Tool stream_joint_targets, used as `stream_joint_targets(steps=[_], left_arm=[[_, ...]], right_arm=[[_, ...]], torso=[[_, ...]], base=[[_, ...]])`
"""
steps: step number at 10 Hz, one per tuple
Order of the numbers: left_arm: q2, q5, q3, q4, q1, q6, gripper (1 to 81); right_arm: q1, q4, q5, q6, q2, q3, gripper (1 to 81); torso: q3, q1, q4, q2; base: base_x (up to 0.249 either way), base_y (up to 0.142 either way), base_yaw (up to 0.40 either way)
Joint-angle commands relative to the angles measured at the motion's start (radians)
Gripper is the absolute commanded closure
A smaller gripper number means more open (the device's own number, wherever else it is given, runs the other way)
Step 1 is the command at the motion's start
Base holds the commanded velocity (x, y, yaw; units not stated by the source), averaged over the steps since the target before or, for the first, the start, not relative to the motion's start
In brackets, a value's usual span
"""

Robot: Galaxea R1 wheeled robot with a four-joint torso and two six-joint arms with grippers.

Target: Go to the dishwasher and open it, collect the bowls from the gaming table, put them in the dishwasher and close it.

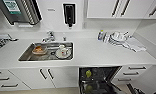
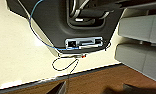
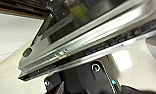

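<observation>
The dishwasher point(image 1: 99, 77) stands open under the counter, right of the sink, its door folded down and its dark inside showing. Two green round items point(image 1: 88, 73) sit in its racks, too blurred to name. In the right wrist view the lowered door's steel edge point(image 3: 94, 42) runs across close by, with a green item point(image 3: 77, 10) in the rack behind it; my right gripper point(image 3: 94, 91) is just below that edge. My left gripper point(image 2: 96, 90) hangs over the brown floor beside grey drawer fronts point(image 2: 139, 32). The gaming table is out of view.
A steel sink point(image 1: 26, 57) in the white counter point(image 1: 99, 53) holds an orange bowl point(image 1: 39, 49) and a white cup on a plate point(image 1: 62, 52). White dishes on a cloth point(image 1: 121, 37) lie at the back right. White cabinet doors and drawers flank the dishwasher.
</observation>
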Motion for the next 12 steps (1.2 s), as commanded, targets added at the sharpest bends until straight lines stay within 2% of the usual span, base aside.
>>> stream_joint_targets(steps=[1,2,3,5,7,10,12], left_arm=[[-0.007,0.07,0.001,-0.041,0.003,0.0,1.0],[-0.012,0.07,0.001,-0.047,0.0,0.0,1.0],[-0.015,0.07,-0.004,-0.047,-0.006,0.0,1.0],[-0.023,0.07,-0.01,-0.059,-0.02,0.0,1.0],[-0.027,0.07,-0.01,-0.079,-0.029,0.0,1.0],[-0.024,0.07,-0.01,-0.093,-0.037,0.0,1.0],[-0.024,0.07,-0.01,-0.095,-0.038,0.0,1.0]], right_arm=[[-0.078,-0.033,-0.073,-0.001,-0.077,0.014,1.0],[-0.135,-0.033,-0.062,-0.007,-0.072,-0.012,1.0],[-0.184,-0.024,-0.056,-0.007,-0.061,-0.038,1.0],[-0.276,-0.02,-0.01,-0.007,-0.035,-0.064,1.0],[-0.344,-0.007,0.019,0.002,-0.001,-0.079,1.0],[-0.428,0.114,0.078,0.004,0.062,-0.127,1.0],[-0.464,0.236,0.082,0.004,0.094,-0.17,1.0]], torso=[[0.0,0.0,0.0,0.0],[0.0,0.0,0.0,0.0],[0.0,0.064,0.0,-0.1],[0.0,0.081,0.0,-0.128],[0.0,0.123,0.0,-0.198],[0.001,0.19,0.0,-0.306],[0.001,0.237,0.0,-0.381]], base=[[0.0,0.0,0.0],[0.0,0.0,0.0],[0.0,0.0,0.0],[0.0,0.0,0.0],[0.0,0.0,0.0],[0.0,0.0,0.0],[0.0,0.0,0.0]])
